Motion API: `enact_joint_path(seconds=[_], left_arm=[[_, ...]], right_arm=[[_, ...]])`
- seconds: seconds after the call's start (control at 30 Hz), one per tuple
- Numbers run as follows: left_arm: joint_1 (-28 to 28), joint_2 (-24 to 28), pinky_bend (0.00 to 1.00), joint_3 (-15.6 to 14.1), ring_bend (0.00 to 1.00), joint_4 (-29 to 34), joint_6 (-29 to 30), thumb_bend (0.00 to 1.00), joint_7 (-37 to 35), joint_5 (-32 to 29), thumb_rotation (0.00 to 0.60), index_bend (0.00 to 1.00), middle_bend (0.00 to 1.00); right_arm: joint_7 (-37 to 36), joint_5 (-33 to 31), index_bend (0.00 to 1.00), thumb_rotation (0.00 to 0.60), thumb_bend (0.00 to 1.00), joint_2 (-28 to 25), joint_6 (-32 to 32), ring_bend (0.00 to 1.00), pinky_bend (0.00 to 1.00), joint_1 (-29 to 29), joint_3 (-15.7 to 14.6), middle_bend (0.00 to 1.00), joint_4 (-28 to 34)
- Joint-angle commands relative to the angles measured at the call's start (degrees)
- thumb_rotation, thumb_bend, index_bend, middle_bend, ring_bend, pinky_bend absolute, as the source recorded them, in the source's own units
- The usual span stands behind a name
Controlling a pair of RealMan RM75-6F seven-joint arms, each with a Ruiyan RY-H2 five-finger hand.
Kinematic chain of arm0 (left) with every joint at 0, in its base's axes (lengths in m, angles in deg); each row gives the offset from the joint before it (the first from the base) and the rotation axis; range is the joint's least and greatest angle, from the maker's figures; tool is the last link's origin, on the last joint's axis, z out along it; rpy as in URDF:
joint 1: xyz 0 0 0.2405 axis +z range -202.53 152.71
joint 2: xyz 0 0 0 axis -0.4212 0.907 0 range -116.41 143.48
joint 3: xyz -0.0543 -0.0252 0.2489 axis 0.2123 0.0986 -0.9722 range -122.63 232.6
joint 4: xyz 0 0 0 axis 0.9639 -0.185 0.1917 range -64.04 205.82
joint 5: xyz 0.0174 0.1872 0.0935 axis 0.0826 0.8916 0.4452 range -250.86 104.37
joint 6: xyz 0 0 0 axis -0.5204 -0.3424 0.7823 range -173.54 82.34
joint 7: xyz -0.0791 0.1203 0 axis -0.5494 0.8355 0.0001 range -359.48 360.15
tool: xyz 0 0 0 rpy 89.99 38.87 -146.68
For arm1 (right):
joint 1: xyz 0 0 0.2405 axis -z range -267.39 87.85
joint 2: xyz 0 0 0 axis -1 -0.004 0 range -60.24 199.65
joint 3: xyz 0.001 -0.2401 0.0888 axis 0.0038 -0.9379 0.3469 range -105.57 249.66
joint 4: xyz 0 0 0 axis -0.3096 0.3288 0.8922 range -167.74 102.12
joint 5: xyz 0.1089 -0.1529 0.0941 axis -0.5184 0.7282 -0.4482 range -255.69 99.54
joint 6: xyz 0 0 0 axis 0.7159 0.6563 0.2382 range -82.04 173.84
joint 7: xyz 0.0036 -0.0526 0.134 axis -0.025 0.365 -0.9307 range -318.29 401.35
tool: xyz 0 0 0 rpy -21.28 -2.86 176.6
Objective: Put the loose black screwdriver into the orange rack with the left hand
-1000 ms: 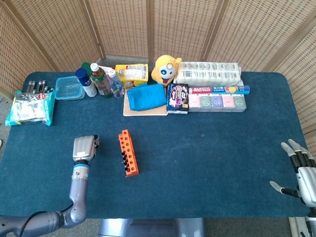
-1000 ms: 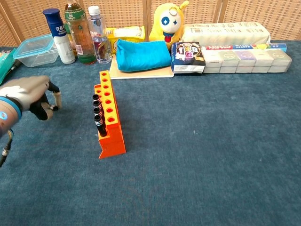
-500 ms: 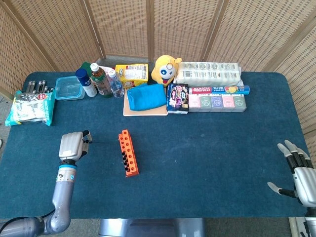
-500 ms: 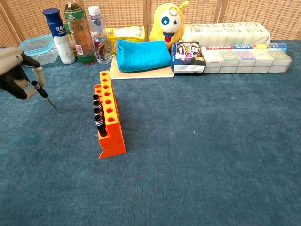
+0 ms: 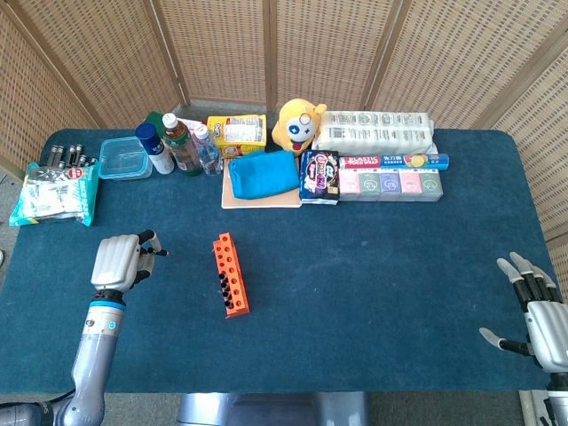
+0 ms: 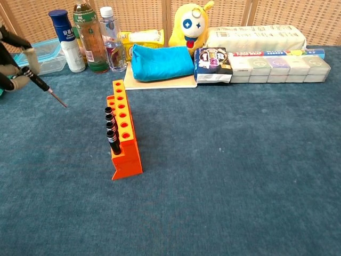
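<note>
My left hand (image 5: 118,261) hovers left of the orange rack (image 5: 231,275) and pinches the loose black screwdriver (image 6: 40,85), tip slanting down to the right. In the chest view the left hand (image 6: 11,61) is cut off by the left edge. The rack (image 6: 126,135) stands on the blue table with several black screwdrivers (image 6: 111,132) in its left row of holes; its other holes are unfilled. At the front right corner, my right hand (image 5: 536,311) has its fingers spread and holds nothing.
Along the back stand bottles (image 5: 182,145), a clear plastic box (image 5: 125,158), a blue pouch on a board (image 5: 263,173), a yellow plush toy (image 5: 296,124) and packaged goods (image 5: 390,177). A bag of batteries (image 5: 57,188) lies at the far left.
My left hand has risen, carrying the screwdriver, which now shows in its grip. The right hand has barely shifted.
</note>
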State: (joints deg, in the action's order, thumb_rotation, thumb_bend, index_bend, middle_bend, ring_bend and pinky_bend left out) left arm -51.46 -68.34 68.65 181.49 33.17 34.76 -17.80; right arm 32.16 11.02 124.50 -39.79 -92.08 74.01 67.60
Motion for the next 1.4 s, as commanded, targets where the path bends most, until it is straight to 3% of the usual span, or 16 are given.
enact_joint_path(seconds=[0.03,0.47,0.77,1.4], left_arm=[[-0.4,0.3,1.00,-0.4,1.00,1.6,0.7,0.44,1.2,1.2,0.600,0.54,1.00],[-5.5,-1.9,1.00,1.6,1.00,7.8,1.1,0.44,11.1,-3.9,0.600,0.54,1.00],[-9.9,-6.3,1.00,2.5,1.00,8.1,1.7,0.44,16.4,-9.0,0.600,0.54,1.00],[-13.9,-11.0,1.00,1.2,1.00,8.8,7.0,0.44,21.8,-12.6,0.600,0.54,1.00]], right_arm=[[0.0,0.0,0.05,0.600,0.00,0.0,0.0,0.00,0.02,0.0,0.0,0.00,0.0],[-0.6,-0.2,0.05,0.600,0.00,-0.2,-0.2,0.00,0.02,0.1,0.1,0.00,-0.1],[-1.0,-0.3,0.05,0.600,0.00,-0.4,-0.4,0.00,0.02,0.1,0.2,0.00,-0.2],[-2.2,-0.7,0.05,0.600,0.00,-0.9,-0.4,0.00,0.02,0.2,0.4,0.00,-0.4]])
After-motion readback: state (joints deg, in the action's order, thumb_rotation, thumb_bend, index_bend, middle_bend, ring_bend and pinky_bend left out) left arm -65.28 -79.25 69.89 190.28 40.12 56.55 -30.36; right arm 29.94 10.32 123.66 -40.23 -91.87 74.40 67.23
